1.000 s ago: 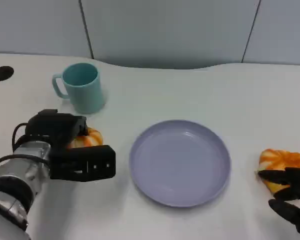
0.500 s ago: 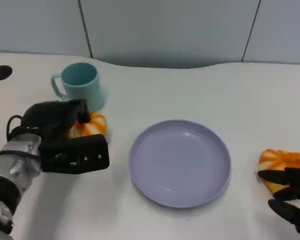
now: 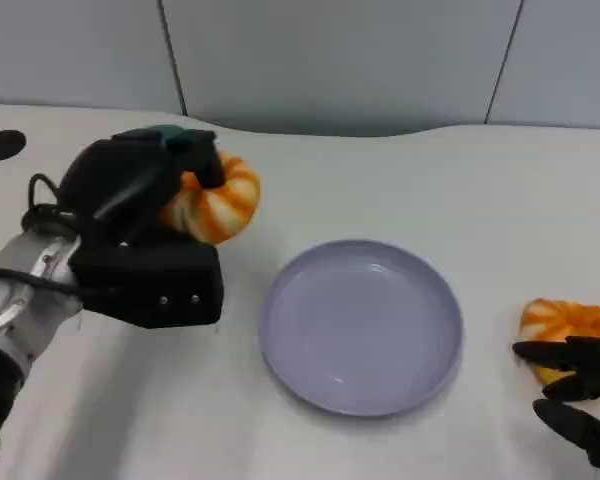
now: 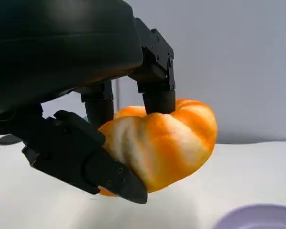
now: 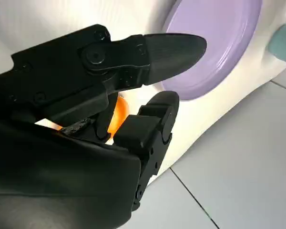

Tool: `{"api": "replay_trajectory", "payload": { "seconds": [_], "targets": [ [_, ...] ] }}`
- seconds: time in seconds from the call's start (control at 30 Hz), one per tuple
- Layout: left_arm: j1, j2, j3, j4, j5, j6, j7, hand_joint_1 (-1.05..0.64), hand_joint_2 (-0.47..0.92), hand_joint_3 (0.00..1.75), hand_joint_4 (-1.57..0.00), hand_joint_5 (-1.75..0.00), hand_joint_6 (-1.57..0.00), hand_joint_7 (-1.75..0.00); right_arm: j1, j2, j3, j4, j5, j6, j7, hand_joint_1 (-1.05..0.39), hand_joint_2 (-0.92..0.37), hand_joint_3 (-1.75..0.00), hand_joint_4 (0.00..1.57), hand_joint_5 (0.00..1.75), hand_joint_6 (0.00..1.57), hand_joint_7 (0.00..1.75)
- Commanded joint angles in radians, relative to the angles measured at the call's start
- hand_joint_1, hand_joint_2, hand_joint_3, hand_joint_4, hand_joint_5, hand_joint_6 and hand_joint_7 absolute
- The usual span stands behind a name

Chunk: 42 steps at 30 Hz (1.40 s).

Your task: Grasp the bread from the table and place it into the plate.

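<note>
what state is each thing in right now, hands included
left hand: gripping a bread roll, raised off the table
held bread: lifted, left of the plate
plate: empty, flat on the table
second bread: lying on the table
right hand: open, fingers at the second bread

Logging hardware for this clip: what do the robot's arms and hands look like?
The left arm is a silver metal cylinder with a darker band and a thin black cable looping near the wrist. The left hand is matt black: rounded shell, boxy segmented fingers with small screws. The right hand shows slim black fingers.
</note>
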Motion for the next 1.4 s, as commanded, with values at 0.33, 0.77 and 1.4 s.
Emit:
{"api": "replay_trajectory", "payload": {
  "seconds": [0.33, 0.77, 1.4],
  "targets": [
    [-0.066, -0.105, -0.050, 0.023, -0.001, -0.143, -0.137, -0.07, 0.87, 0.12, -0.77, -1.75, -0.56, -1.75, -0.005, -0.004, -0.001, 0.011, -0.004, -0.019, -0.013, -0.24, -0.92, -0.33, 0.68, 0.59, 0.84, 0.01],
    [-0.141, -0.233, -0.144, 0.181, 0.061, -0.189, -0.153, -0.06, 0.89, 0.12, -0.83, -1.75, -0.60, -1.75, 0.004, 0.001, 0.007, -0.008, -0.004, 0.002, -0.006, -0.27, -0.92, -0.34, 0.70, 0.60, 0.83, 0.00],
    [-0.256, -0.259, -0.187, 0.352, 0.056, -0.263, -0.311, -0.24, 0.84, 0.03, -0.45, -1.73, -0.33, -1.65, 0.011, 0.022, 0.017, -0.046, -0.020, 0.049, -0.003, -0.27, -0.92, -0.35, 0.70, 0.63, 0.83, 0.00]
  ]
}}
